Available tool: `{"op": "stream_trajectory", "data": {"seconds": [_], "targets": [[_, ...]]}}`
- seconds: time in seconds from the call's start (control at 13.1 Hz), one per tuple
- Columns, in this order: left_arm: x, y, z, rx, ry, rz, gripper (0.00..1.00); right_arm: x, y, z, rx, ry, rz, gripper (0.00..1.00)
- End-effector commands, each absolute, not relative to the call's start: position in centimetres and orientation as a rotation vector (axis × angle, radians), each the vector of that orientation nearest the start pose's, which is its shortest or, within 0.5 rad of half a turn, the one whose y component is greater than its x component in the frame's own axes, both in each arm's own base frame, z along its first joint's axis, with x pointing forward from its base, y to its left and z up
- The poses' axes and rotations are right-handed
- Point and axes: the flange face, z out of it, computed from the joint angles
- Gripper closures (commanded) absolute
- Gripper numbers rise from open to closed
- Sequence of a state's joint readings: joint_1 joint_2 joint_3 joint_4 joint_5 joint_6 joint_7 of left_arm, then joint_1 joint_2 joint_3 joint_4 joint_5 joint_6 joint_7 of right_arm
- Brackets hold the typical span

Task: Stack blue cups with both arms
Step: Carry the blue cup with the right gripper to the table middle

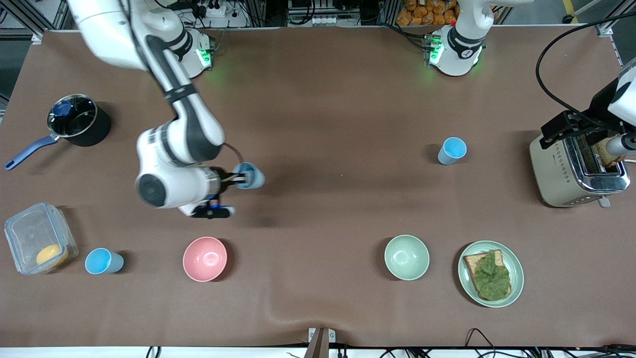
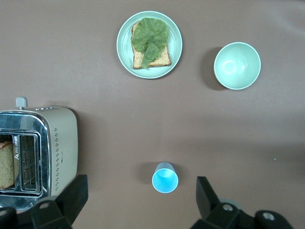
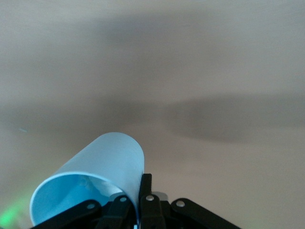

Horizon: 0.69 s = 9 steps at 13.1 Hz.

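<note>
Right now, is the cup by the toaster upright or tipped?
Upright: the cup stands on the table with its open mouth up, bright blue inside showing from above.

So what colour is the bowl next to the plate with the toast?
Pale green bowl, the same shade as the plate; the front view shows it best.

Front view: high, facing both bases across the worktop [image 1: 318, 99]. Left wrist view: downward, sharing toaster [image 2: 40, 152], plate [image 2: 149, 44]. Right wrist view: close, low along worktop.
</note>
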<state>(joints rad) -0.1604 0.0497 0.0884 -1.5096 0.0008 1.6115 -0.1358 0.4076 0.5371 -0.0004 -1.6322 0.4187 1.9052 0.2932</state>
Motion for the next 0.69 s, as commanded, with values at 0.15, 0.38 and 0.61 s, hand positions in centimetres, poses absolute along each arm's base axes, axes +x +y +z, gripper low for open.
{"op": "stream_trajectory", "data": {"seconds": [0.15, 0.38, 0.61], "targets": [[57.7, -4.2, 61.6, -3.153, -0.063, -0.040, 0.00, 53.7, 42.5, 26.4, -2.842, 0.333, 0.365, 1.00], [58.1, -4.7, 60.8, -3.158, -0.054, -0.018, 0.00, 52.0, 45.5, 23.6, -2.856, 0.287, 0.292, 1.00], [58.5, -5.0, 59.8, -3.159, -0.050, 0.007, 0.00, 51.8, 45.5, 22.8, -2.932, 0.196, 0.233, 1.00]]}}
